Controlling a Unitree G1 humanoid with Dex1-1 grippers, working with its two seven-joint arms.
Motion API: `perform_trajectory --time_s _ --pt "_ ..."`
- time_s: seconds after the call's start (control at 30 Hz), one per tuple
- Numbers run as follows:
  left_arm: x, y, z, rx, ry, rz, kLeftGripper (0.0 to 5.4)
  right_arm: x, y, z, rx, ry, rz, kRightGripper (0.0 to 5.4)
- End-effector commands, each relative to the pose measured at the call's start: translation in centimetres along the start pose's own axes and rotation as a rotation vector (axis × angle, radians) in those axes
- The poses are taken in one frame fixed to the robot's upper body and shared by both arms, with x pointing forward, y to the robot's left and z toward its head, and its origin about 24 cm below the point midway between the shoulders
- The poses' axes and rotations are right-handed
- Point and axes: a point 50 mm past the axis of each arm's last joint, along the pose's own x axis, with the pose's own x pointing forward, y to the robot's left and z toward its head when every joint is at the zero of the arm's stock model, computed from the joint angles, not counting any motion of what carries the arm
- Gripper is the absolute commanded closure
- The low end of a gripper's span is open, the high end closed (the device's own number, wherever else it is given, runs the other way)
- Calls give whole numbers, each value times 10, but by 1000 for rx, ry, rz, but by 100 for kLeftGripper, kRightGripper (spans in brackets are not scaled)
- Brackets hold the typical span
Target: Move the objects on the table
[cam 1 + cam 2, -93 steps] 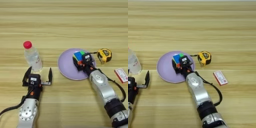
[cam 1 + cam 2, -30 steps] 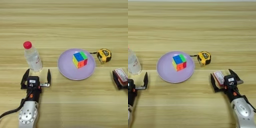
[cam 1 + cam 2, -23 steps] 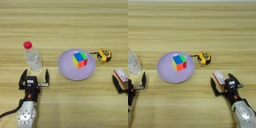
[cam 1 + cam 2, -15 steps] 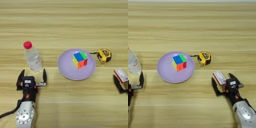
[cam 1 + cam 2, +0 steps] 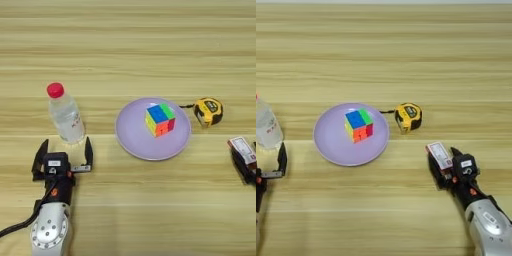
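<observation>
the right gripper (image 5: 445, 162) has its 2 fingers either side of the red-and-white box (image 5: 439, 155); it is still closing on the box, which lies on the table (image 5: 406, 55) right of the purple plate (image 5: 331, 150). the left gripper (image 5: 62, 152) is spread wide and empty, just below the clear bottle (image 5: 65, 114). the puzzle cube (image 5: 358, 125) sits on the plate, so that part looks done; box and bottle are left, i judge. a yellow tape measure (image 5: 408, 117) lies beside the plate. no writing is readable.
</observation>
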Motion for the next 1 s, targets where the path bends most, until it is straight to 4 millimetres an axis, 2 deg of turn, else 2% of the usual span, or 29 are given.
perform_trajectory --time_s 0.03,0.23,0.3,1.0 --pt "1 2 1 -4 -2 10 0 -10 12 -26 72 160 42 251" --pt "1 2 1 -3 -3 10 0 -11 15 -30 77 204 56 322" --pt "1 2 1 -3 -3 10 0 -11 15 -30 83 212 58 332" --pt "2 2 2 -3 -5 8 0 -9 17 -29 91 211 59 332"
